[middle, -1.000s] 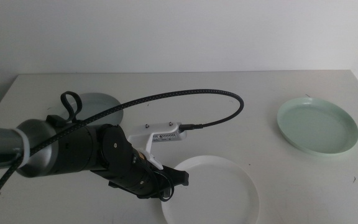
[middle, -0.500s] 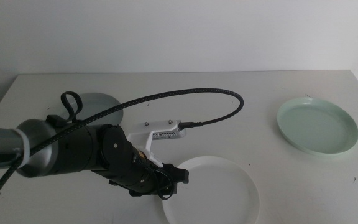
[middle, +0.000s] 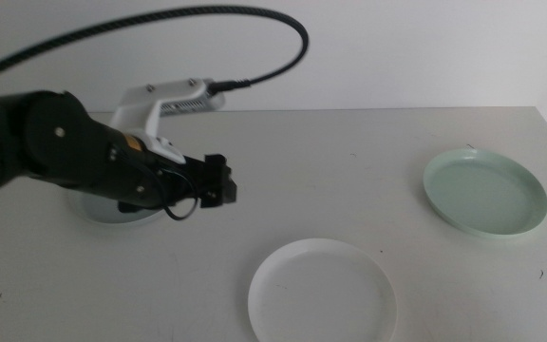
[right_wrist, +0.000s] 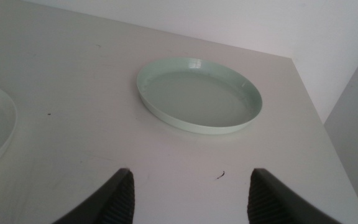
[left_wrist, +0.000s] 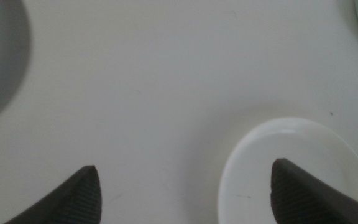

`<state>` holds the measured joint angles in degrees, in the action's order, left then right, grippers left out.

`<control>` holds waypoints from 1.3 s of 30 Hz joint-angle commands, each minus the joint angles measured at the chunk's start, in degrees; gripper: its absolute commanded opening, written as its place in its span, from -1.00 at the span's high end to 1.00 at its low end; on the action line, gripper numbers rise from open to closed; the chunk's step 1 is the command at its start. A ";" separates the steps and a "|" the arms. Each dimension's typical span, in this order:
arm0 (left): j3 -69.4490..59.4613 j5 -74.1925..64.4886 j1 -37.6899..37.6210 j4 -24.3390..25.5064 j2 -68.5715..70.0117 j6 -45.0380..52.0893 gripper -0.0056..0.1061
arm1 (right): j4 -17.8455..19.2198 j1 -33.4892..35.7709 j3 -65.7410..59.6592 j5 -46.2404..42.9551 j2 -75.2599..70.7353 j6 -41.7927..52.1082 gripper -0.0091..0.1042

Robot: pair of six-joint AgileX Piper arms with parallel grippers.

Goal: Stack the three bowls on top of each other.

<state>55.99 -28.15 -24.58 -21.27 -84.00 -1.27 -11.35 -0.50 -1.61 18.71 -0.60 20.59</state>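
The left tool hangs above the desk with its jaws spread wide and nothing between them; it is over bare surface between the grey-blue bowl and the white bowl. The grey-blue bowl lies under the left arm, mostly hidden by it. The white bowl sits at the near edge, apart from the tool. The mint green bowl rests well apart at the right. The right tool, seen only in its wrist view, is open and empty near the mint green bowl.
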 commanded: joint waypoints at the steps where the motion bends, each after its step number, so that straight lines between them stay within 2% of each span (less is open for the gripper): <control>1: 3.94 -2.68 3.84 4.57 4.72 -3.84 -0.99 | 0.16 -0.37 0.35 -4.19 -1.52 0.59 0.01; 6: 9.63 -10.60 11.91 14.46 6.32 -9.39 -0.99 | 0.16 -0.37 0.35 -4.19 -1.52 0.59 0.01; 12: 14.97 -14.90 21.21 17.62 6.25 -8.82 -0.99 | 0.16 -0.37 0.35 -4.19 -1.52 0.59 0.01; 22: 25.27 -18.51 32.55 14.46 -4.02 -0.47 -0.99 | 0.16 -0.37 0.35 -4.19 -1.52 0.59 0.01; 33: 36.93 -18.85 34.31 10.75 -22.63 5.52 -0.99 | 0.16 -0.37 0.35 -4.19 -1.52 0.59 0.01; 39: 39.44 -18.39 34.31 6.37 -29.79 10.26 -0.99 | 0.16 -0.37 0.35 -4.19 -1.52 0.59 0.01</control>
<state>93.15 -48.36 9.58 -12.30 -115.77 7.60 -11.35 -0.50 -1.61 18.71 -0.60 20.59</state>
